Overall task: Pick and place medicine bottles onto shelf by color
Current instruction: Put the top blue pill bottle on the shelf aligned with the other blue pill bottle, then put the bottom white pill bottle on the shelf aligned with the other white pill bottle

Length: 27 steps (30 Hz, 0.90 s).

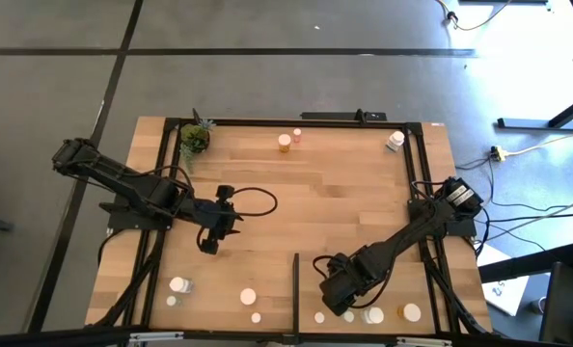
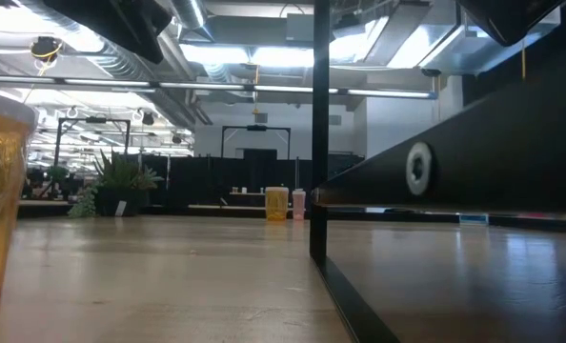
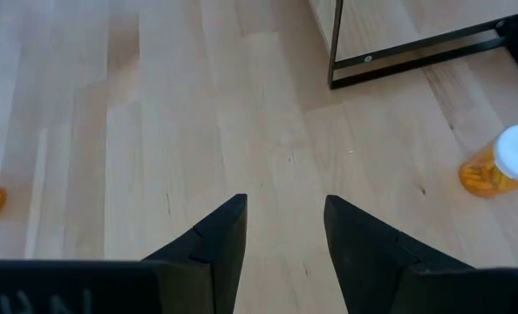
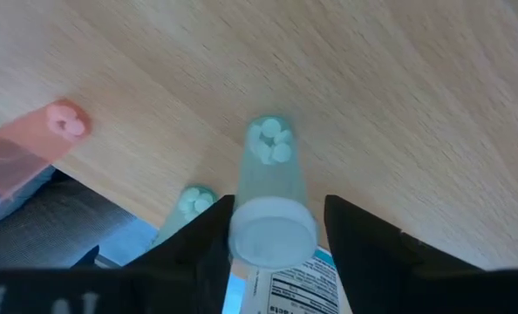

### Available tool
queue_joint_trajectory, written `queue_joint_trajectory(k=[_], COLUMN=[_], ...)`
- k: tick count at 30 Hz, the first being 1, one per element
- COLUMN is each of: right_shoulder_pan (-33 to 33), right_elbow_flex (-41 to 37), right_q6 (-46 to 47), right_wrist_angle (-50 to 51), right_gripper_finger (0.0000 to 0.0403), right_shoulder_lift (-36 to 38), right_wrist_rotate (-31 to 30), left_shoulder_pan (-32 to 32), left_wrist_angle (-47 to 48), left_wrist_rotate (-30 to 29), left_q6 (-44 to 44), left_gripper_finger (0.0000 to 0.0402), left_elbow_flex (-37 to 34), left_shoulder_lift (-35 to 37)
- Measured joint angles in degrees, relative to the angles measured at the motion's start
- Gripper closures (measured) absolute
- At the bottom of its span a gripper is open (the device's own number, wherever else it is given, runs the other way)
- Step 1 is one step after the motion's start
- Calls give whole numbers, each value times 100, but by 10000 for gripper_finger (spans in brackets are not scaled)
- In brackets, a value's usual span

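My right gripper (image 4: 276, 249) hangs over the shelf (image 1: 402, 284) near the table's front right, pointing down and open. A pale greenish bottle (image 4: 270, 187) with a white cap stands upright between its fingers. Around it stand another greenish bottle (image 4: 187, 206), an orange one (image 4: 32, 148) and a white labelled one (image 4: 298, 277). My left gripper (image 3: 285, 231) hovers open over bare wood left of the middle (image 1: 209, 241). Loose bottles (image 1: 178, 285) stand at the front left, and more (image 1: 285, 143) at the far edge. My right gripper stands with a finger on each side of the greenish bottle's white cap (image 4: 272, 228), coming from above. A thin gap shows beside one finger (image 4: 364, 249). Whether the other finger (image 4: 208, 249) touches the cap cannot be told. The bottle stands upright on the wood.
A thin black strip (image 1: 296, 284) bounds the shelf on its left and rises as a black post (image 2: 318, 143) in the low view. A small potted plant (image 1: 195, 140) stands at the far left corner. An orange bottle (image 3: 501, 164) stands upright ahead of my left gripper.
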<state>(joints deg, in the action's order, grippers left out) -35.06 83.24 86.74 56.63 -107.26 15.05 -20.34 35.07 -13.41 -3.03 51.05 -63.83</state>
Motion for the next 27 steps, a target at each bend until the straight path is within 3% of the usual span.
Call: queue_joint_trajectory(k=[13, 27], right_shoulder_pan=[4, 6], right_elbow_flex=[58, 1043], right_q6=[-113, -316], right_wrist_angle=[127, 1084], right_gripper_finger=[215, 215], right_shoulder_lift=[11, 17], right_wrist_rotate=[260, -39], left_shoulder_pan=[0, 0], left_wrist_angle=[0, -1], left_wrist_rotate=[2, 2], left_q6=[0, 2], left_gripper_finger=[253, 253], left_elbow_flex=[2, 2], left_shoulder_lift=[0, 0])
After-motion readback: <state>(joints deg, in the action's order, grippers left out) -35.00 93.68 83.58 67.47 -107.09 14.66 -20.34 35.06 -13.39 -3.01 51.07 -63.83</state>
